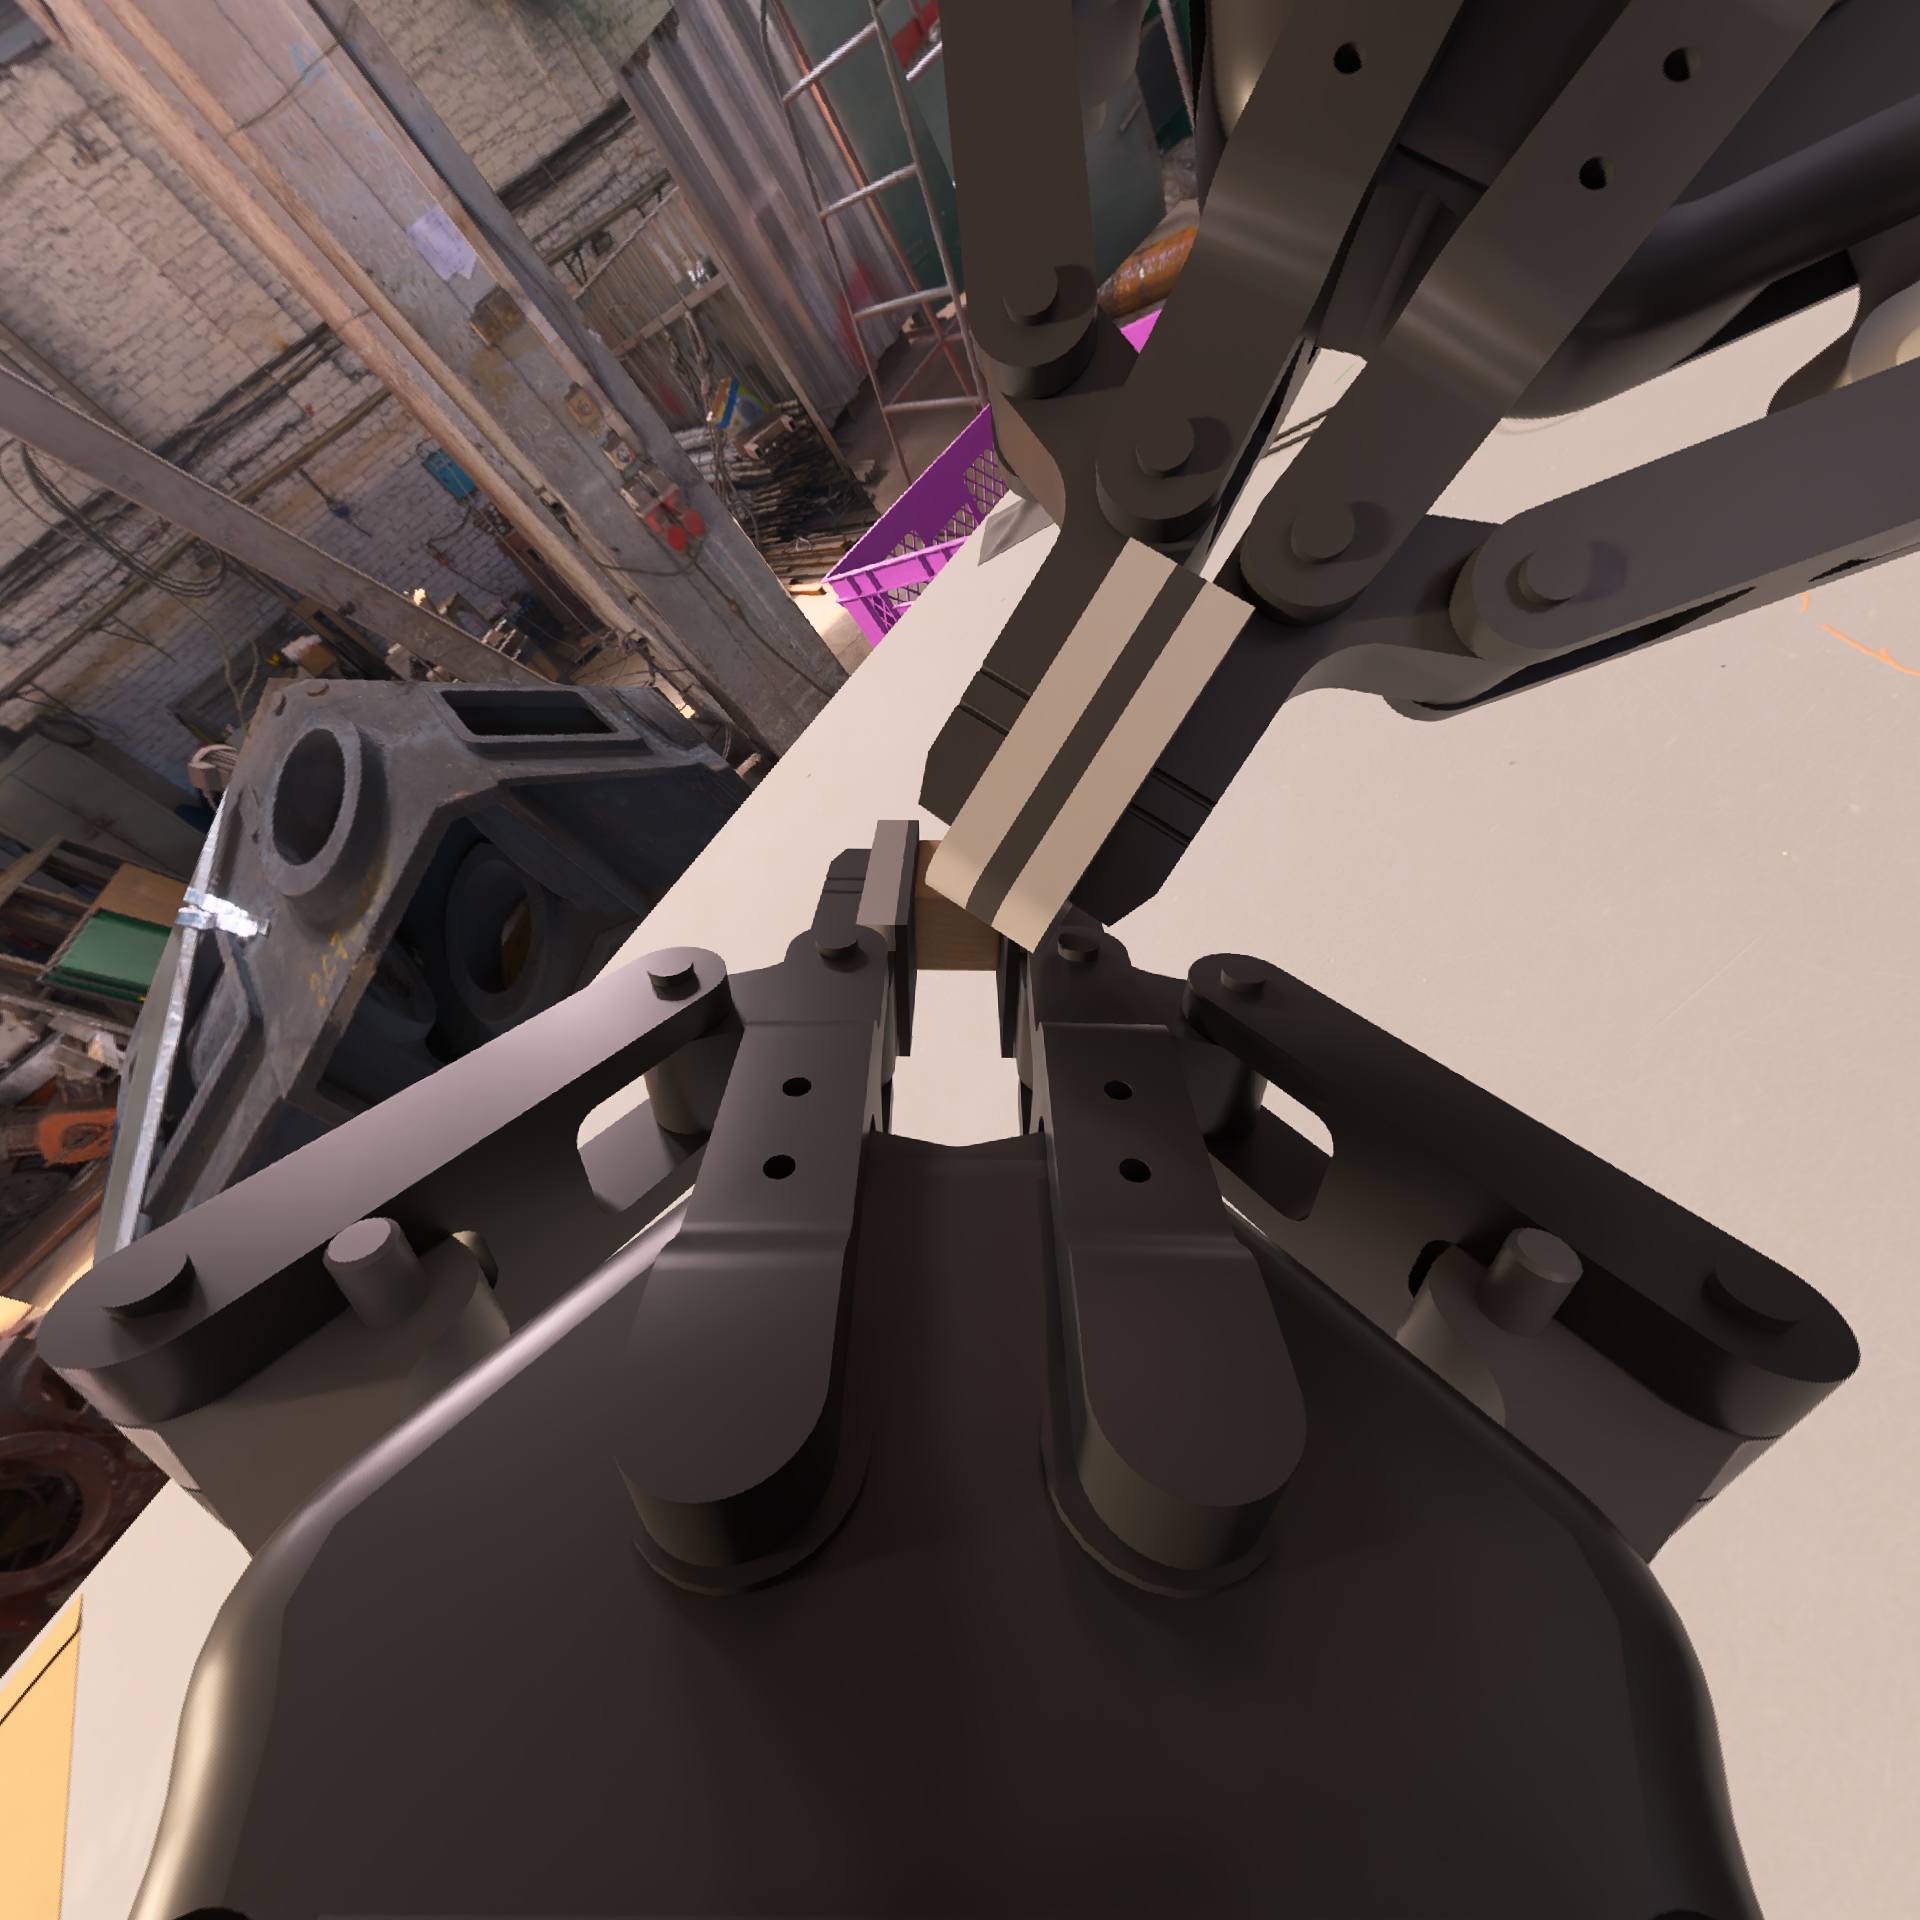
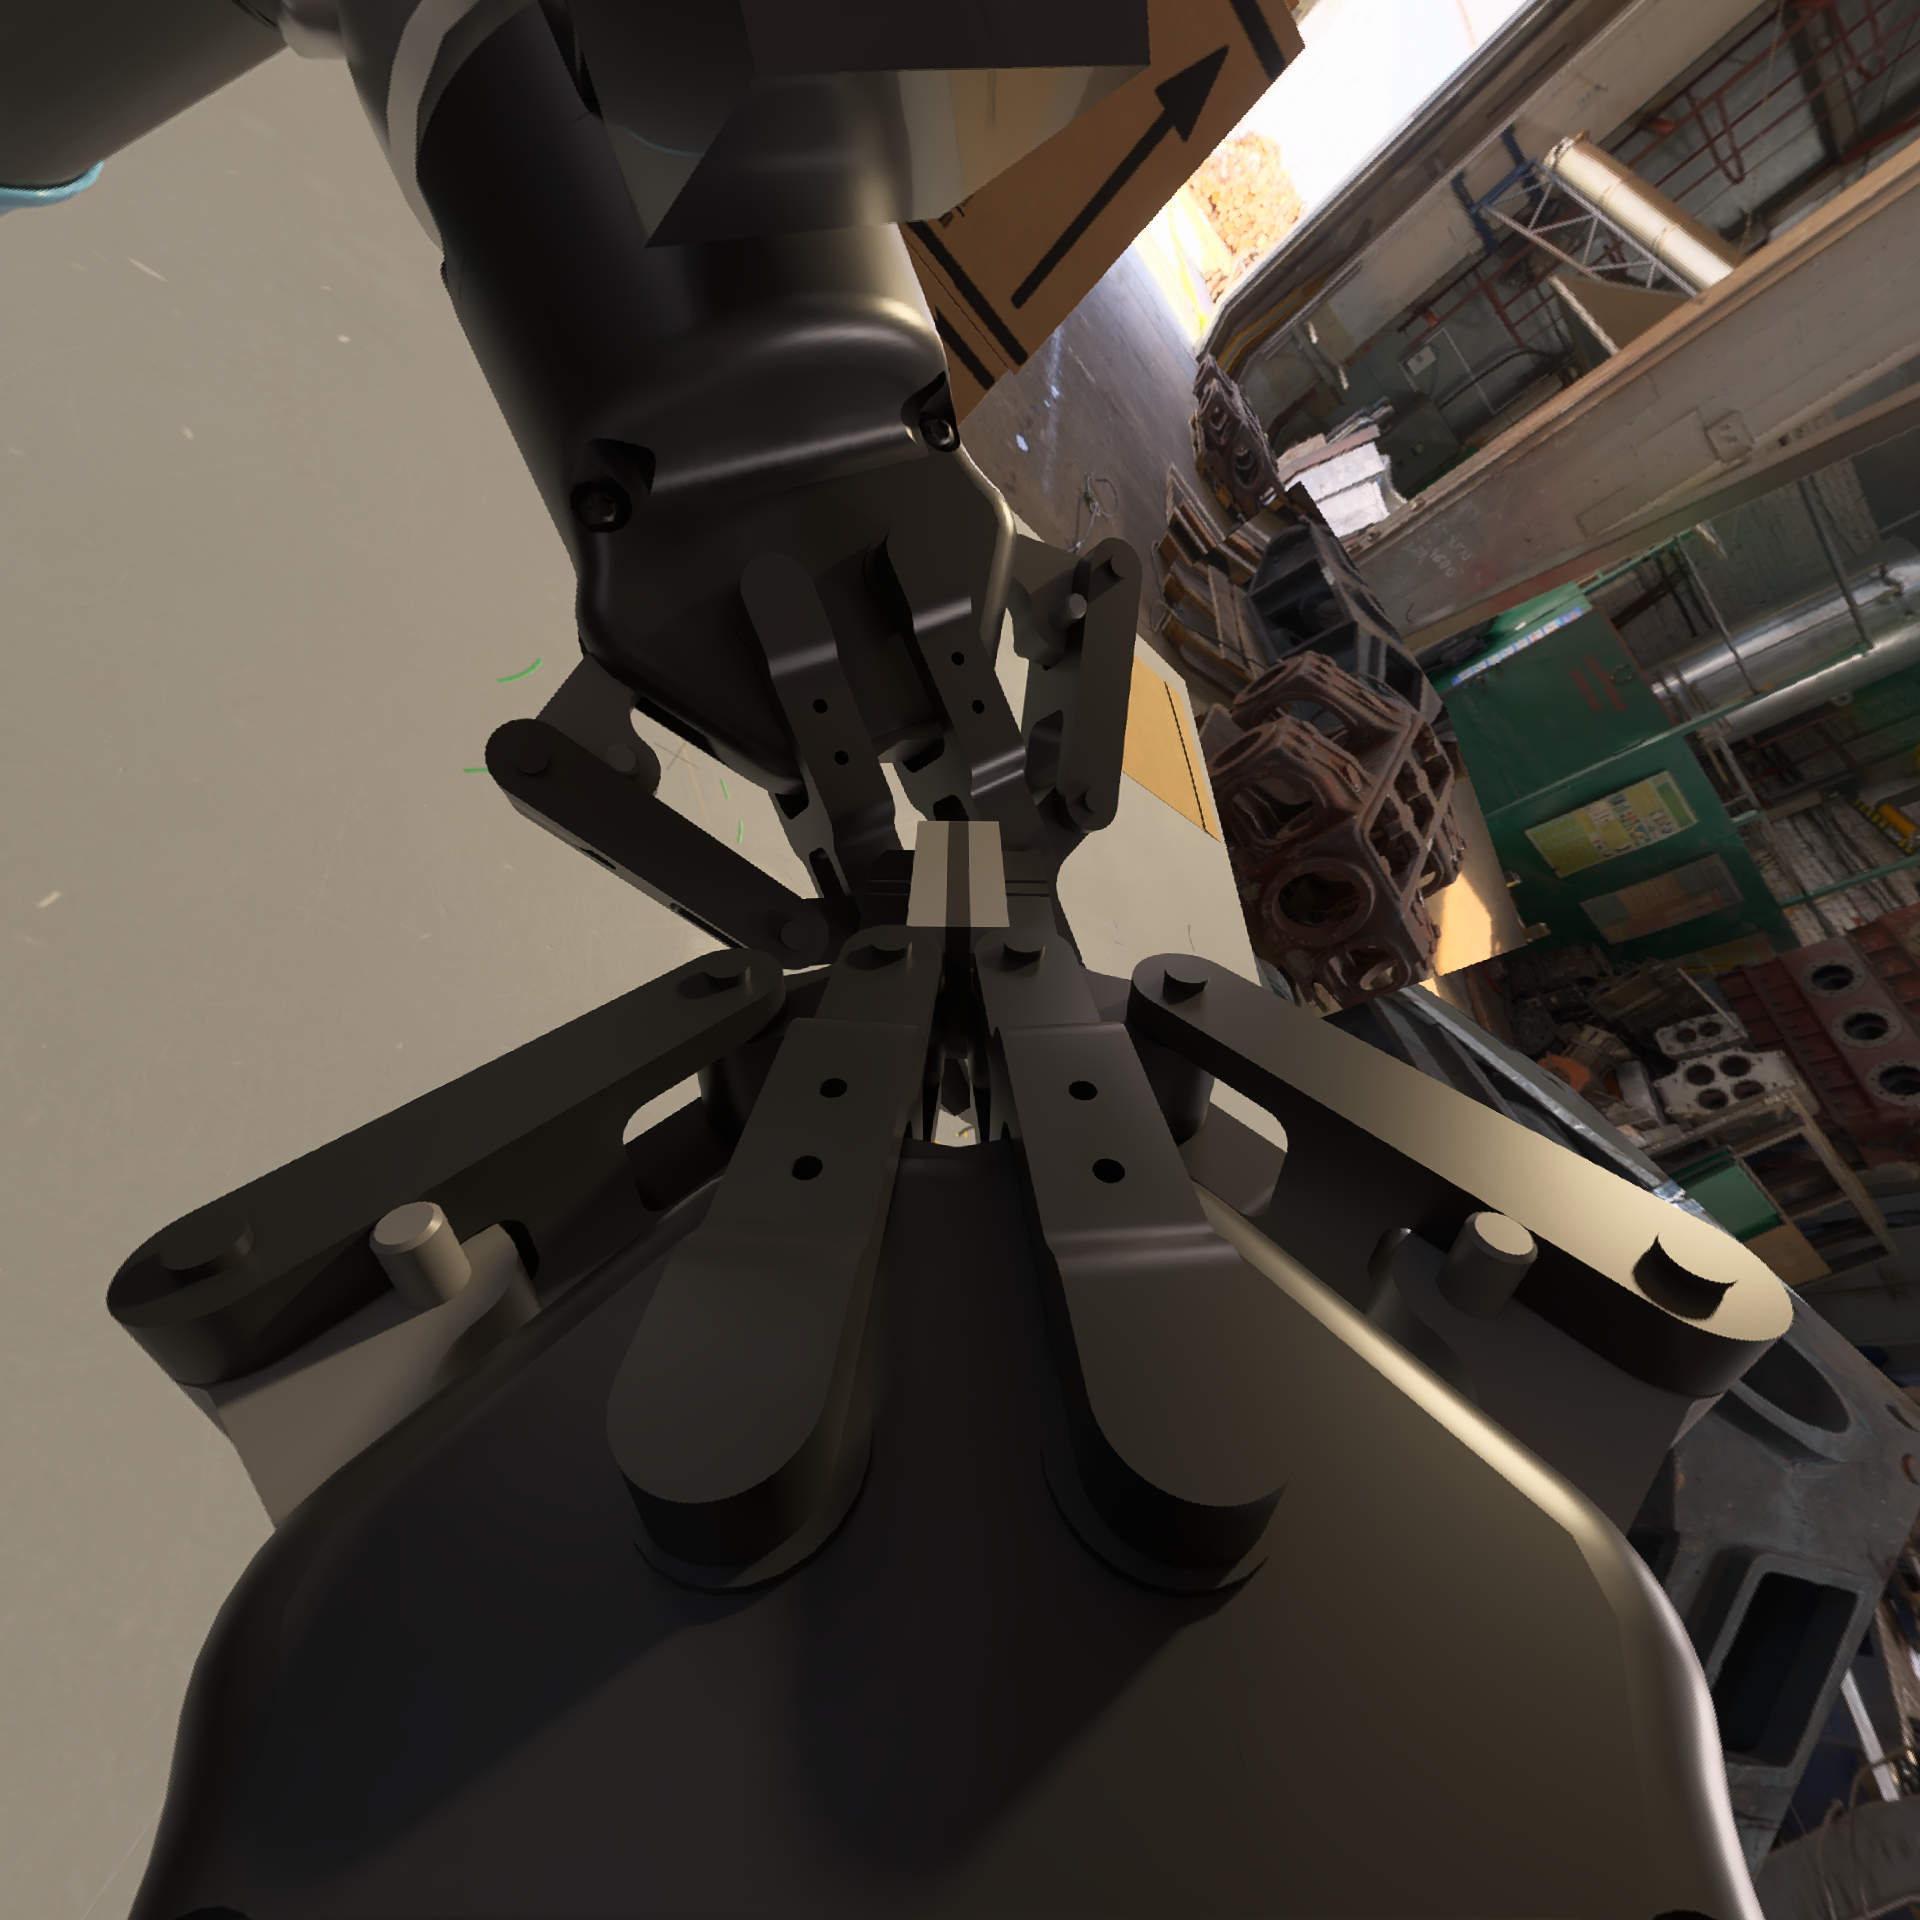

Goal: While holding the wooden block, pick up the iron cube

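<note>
Our left tool has its two fingers drawn in to a narrow gap, and between their tips sits the wooden block, a small brown piece gripped on its two sides and held clear above the pale worktop. At one o'clock from the block, touching or all but touching its top edge, we see the right tool coming in from the upper right, its light fingertip pads pressed flat together with only a dark seam between them.

From the right wrist view, our right tool shows its fingers closed almost completely; a sliver of something dark lies deep in the slot near the palm, too small for us to tell what it is. We cannot find the iron cube in either view, so we cannot tell whether this tool has it. Directly at twelve o'clock the left tool meets ours tip to tip, its grey pads facing us.

Farther out in the left wrist view, a purple mesh crate stands at the worktop's far edge at twelve o'clock. In the right wrist view a cardboard box with a black arrow sits at one o'clock.
</note>
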`<action>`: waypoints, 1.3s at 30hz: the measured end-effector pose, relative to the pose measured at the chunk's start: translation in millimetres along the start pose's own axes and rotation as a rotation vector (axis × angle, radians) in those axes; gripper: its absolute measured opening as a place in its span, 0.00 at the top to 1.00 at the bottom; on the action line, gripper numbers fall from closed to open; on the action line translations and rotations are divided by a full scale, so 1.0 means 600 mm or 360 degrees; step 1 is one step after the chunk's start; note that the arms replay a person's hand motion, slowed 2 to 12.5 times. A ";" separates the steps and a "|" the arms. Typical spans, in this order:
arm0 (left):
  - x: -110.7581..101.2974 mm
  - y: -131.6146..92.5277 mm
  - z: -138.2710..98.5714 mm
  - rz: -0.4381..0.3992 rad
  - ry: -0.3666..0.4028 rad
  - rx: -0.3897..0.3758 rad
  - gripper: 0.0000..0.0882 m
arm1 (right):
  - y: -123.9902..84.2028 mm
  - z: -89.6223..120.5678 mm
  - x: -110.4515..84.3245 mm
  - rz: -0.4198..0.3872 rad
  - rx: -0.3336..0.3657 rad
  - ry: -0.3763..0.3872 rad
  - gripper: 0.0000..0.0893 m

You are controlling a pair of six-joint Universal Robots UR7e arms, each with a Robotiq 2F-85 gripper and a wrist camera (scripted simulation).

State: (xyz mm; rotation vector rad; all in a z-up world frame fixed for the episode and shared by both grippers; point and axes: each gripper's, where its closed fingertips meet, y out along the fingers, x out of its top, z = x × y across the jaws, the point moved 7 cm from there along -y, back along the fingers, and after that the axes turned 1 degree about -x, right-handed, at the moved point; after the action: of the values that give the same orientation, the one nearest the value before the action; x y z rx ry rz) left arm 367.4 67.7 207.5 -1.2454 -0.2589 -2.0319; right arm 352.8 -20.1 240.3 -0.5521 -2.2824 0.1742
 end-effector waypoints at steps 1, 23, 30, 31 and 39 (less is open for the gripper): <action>0.000 0.000 0.000 0.0002 0.0002 0.0000 0.85 | 0.000 0.000 0.000 0.0000 0.0002 0.0001 1.00; -0.006 0.000 0.004 0.0052 0.0047 0.0054 0.85 | 0.010 0.000 -0.003 0.0012 -0.0023 0.0062 1.00; -0.006 0.003 -0.003 0.0061 0.0072 0.0044 0.85 | 0.017 0.004 -0.001 0.0022 -0.0037 0.0097 1.00; -0.007 0.004 -0.004 0.0067 0.0081 0.0047 0.85 | 0.018 0.004 -0.001 0.0029 -0.0040 0.0095 1.00; -0.010 0.004 -0.004 0.0094 0.0153 0.0082 0.85 | 0.019 0.006 -0.004 0.0068 -0.0027 0.0083 1.00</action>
State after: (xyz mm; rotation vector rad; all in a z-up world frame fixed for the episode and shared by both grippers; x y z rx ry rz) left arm 369.2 67.7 201.0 -1.1077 -0.2243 -2.0155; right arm 355.5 -10.9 233.0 -0.6073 -2.2245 0.1599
